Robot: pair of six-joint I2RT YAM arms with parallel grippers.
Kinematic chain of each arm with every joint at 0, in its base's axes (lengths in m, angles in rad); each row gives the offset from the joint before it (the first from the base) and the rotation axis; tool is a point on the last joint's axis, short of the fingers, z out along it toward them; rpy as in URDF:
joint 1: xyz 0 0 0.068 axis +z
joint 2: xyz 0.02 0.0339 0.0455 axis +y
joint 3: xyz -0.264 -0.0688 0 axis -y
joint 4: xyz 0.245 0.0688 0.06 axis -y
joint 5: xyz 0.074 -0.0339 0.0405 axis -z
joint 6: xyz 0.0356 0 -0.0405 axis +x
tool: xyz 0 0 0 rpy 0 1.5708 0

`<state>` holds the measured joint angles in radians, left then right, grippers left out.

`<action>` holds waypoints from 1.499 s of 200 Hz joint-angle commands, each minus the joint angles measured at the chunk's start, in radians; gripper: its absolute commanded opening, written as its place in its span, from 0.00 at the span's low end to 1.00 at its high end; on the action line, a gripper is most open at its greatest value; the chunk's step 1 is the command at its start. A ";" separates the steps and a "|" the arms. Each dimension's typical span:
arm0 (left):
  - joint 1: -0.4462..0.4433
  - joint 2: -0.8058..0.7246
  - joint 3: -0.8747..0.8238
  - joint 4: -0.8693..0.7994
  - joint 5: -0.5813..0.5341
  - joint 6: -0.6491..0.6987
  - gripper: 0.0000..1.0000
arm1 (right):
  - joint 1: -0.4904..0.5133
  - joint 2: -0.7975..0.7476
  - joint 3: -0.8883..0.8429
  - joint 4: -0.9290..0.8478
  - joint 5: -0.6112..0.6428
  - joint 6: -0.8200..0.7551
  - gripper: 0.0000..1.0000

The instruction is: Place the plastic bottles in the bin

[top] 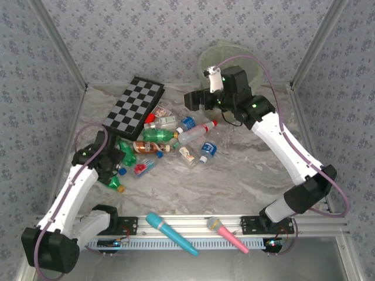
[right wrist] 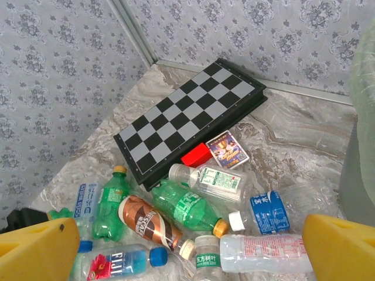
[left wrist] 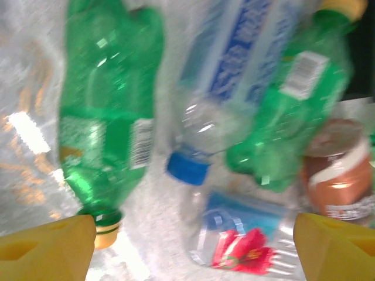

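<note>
Both claws empty, bottles not yet binned
My left claw (left wrist: 193, 249) hung wide open over a green bottle (left wrist: 108, 105) and a blue-capped clear bottle (left wrist: 217, 99). My right claw (right wrist: 193, 246) gaped empty near the bin (top: 221, 54). The plastic bottles (top: 167, 136) lay heaped beside the chessboard (top: 133, 104).

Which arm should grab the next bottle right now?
Left. The left gripper hangs open right over the pile, a green bottle and a blue-capped clear bottle beneath it. The right gripper, open and empty, sits up by the bin.

Plastic bottles (right wrist: 188, 209) lie scattered — beside a chessboard (right wrist: 187, 119).
</note>
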<state>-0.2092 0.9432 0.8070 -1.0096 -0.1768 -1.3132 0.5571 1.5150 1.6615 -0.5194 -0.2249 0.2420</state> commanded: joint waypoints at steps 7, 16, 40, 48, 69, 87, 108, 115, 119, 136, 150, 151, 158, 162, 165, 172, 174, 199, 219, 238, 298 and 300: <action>0.001 -0.007 -0.065 -0.124 0.064 -0.090 0.87 | 0.008 0.011 0.021 -0.010 -0.011 -0.012 1.00; -0.001 -0.007 -0.090 -0.122 0.077 -0.091 0.87 | 0.007 0.011 0.020 -0.010 -0.010 -0.013 1.00; -0.001 -0.009 -0.149 -0.097 0.086 -0.084 0.83 | 0.007 0.012 0.020 -0.011 -0.006 -0.012 1.00; -0.001 -0.009 -0.166 -0.089 0.085 -0.083 0.83 | 0.007 0.011 0.020 -0.014 -0.004 -0.013 1.00; -0.003 -0.009 -0.209 -0.054 0.092 -0.082 0.81 | 0.007 0.011 0.023 -0.020 -0.002 -0.015 1.00; -0.002 -0.001 -0.238 0.000 0.098 -0.078 0.79 | 0.008 0.013 0.025 -0.021 -0.002 -0.014 1.00; -0.002 0.025 -0.261 0.051 0.094 -0.065 0.76 | 0.008 0.015 0.033 -0.024 -0.002 -0.014 1.00; -0.003 0.033 -0.267 0.071 0.091 -0.057 0.75 | 0.007 0.016 0.035 -0.026 -0.002 -0.014 1.00; -0.002 0.036 -0.270 0.083 0.087 -0.050 0.75 | 0.008 0.016 0.037 -0.027 -0.002 -0.014 1.00; -0.001 0.058 -0.283 0.122 0.076 -0.030 0.75 | 0.007 0.019 0.047 -0.038 0.004 -0.016 1.00; -0.001 0.082 -0.290 0.139 0.071 -0.025 0.71 | 0.008 0.020 0.055 -0.048 0.011 -0.016 1.00; -0.001 0.083 -0.291 0.141 0.071 -0.025 0.71 | 0.008 0.020 0.056 -0.049 0.011 -0.016 1.00; -0.001 0.092 -0.296 0.152 0.072 -0.023 0.70 | 0.008 0.022 0.059 -0.053 0.013 -0.015 1.00; -0.001 0.097 -0.298 0.156 0.070 -0.023 0.70 | 0.007 0.022 0.060 -0.055 0.014 -0.016 1.00; -0.001 0.100 -0.298 0.159 0.069 -0.023 0.69 | 0.007 0.022 0.061 -0.056 0.015 -0.017 1.00; -0.001 0.105 -0.302 0.166 0.065 -0.021 0.67 | 0.008 0.022 0.064 -0.059 0.015 -0.017 1.00; -0.001 0.106 -0.303 0.168 0.064 -0.020 0.66 | 0.008 0.022 0.064 -0.060 0.015 -0.017 1.00; -0.001 0.095 -0.305 0.153 0.041 -0.025 0.51 | 0.009 0.024 0.073 -0.068 0.018 -0.018 1.00; 0.001 0.056 -0.301 0.115 0.020 -0.040 0.43 | 0.012 0.025 0.079 -0.071 0.021 -0.017 1.00; 0.006 0.005 -0.295 0.079 -0.001 -0.051 0.41 | 0.011 0.027 0.081 -0.071 0.021 -0.017 1.00; 0.013 -0.037 -0.112 -0.015 -0.137 0.062 0.40 | 0.014 0.033 0.089 -0.073 0.036 -0.011 1.00; 0.013 -0.034 -0.101 -0.014 -0.142 0.072 0.40 | 0.014 0.032 0.090 -0.074 0.038 -0.011 1.00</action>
<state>-0.2028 0.8997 0.5877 -0.9722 -0.2188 -1.3293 0.5655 1.5417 1.7119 -0.5728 -0.2127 0.2417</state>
